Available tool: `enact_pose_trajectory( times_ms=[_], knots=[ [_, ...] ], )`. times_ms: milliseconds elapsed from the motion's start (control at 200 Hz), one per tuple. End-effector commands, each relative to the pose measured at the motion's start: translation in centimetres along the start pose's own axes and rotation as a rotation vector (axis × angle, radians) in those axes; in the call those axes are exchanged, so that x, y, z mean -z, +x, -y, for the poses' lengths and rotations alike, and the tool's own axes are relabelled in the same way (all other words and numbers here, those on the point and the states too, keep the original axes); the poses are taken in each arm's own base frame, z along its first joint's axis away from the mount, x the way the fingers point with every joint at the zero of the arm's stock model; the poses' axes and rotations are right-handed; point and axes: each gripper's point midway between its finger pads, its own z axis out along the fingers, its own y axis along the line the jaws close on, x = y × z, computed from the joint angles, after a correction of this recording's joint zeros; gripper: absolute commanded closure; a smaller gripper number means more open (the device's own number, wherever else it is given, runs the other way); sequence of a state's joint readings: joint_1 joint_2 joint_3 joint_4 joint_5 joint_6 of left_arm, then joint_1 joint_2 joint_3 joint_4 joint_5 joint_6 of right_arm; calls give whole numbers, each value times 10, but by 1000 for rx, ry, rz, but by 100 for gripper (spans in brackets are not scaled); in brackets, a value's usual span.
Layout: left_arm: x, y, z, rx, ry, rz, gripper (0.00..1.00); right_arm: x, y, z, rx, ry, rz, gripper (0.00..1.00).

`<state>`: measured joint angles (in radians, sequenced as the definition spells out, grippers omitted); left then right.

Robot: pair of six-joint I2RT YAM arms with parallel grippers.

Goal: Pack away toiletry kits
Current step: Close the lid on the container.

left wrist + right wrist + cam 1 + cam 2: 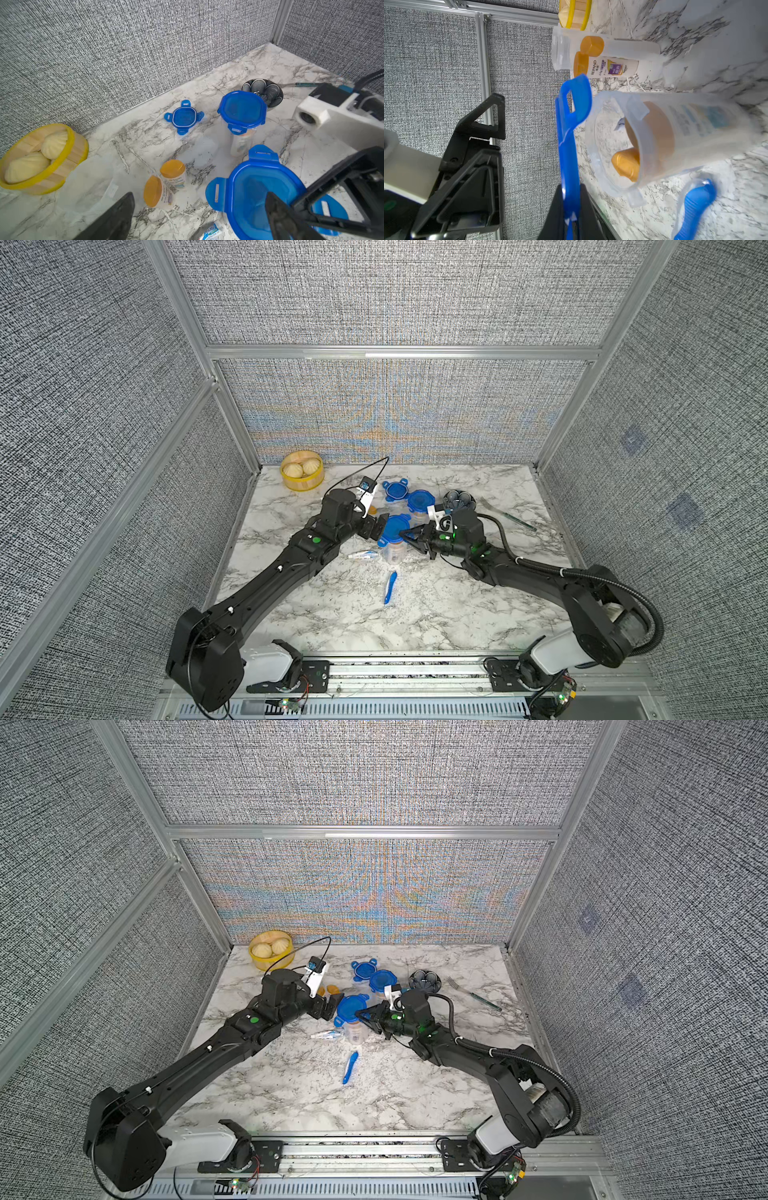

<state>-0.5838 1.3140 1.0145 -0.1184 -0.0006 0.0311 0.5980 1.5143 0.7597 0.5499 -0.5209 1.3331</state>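
Observation:
My right gripper (572, 188) is shut on the rim of a blue four-tab lid (394, 531) (569, 135). It holds the lid just above an open clear cup (392, 555) (654, 141) with orange-capped bottles inside. My left gripper (376, 528) (199, 197) stands open beside the lid's (259, 191) left edge, holding nothing. Two orange-capped bottles (173, 173) stand by an empty clear cup (89, 182). A toothpaste tube (365, 556) and a blue toothbrush (390, 587) lie in front of the cup.
A closed cup (420, 502) and a loose blue lid (395, 490) sit behind. The yellow steamer basket (302, 472) is at the back left. The dark flower-shaped dish (459, 499) and a fork (507, 514) lie at the right. Fabric walls enclose the marble table (436, 614).

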Motion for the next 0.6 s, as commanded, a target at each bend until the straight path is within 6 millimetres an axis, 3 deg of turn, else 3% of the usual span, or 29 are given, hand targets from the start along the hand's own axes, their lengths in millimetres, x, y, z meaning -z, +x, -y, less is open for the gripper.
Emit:
enact_pose_trajectory(
  times_ms=[0,590],
  knots=[
    [-9,13,-2,29,1,-77,6,-1,-6,-1,-5,-9,38,100],
    [-38,43,3,12,54,-219,26,-9,-8,17,-49,5,11,100]
  ],
)
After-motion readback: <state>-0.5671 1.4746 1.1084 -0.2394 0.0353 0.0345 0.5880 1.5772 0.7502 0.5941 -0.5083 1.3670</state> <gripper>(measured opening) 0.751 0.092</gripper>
